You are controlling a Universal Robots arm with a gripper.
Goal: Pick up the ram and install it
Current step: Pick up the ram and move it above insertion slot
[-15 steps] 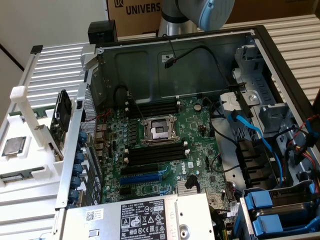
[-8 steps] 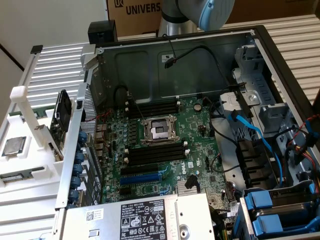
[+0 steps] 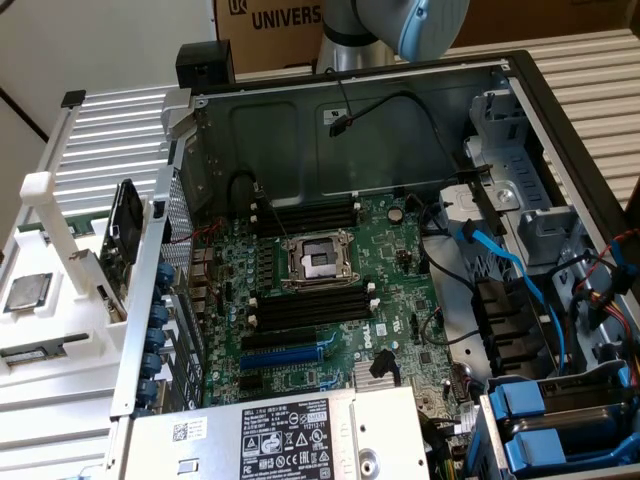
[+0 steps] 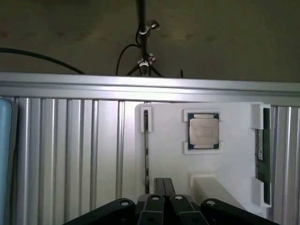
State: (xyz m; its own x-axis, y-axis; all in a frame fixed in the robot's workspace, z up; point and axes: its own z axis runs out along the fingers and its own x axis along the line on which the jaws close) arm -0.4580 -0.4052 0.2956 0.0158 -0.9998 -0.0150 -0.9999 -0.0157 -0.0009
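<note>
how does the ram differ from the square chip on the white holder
The ram is a long, thin green stick; the square chip is compact with a silver lid. The ram sits along an edge of the white holder, the chip lies flat nearer its middle. Both rest on the holder.

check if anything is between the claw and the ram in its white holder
Partly: in the wrist view a raised white block of the holder lies between the shut claw and the ram at the holder's edge. Nothing covers the ram itself.
</note>
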